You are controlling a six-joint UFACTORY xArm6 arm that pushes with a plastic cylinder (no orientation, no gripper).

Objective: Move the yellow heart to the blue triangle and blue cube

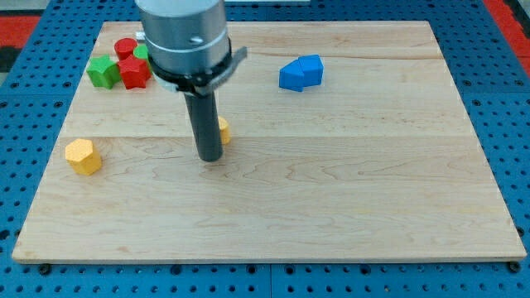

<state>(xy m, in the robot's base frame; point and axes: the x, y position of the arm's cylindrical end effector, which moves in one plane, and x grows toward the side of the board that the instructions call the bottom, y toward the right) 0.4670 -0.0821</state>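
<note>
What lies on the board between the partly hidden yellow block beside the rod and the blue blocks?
In the camera view, only bare wood lies between the yellow block and the blue blocks. My tip is at the yellow block's left, touching or nearly so.

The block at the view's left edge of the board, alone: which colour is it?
Yellow. The block shows best in the camera view, left of my tip.
</note>
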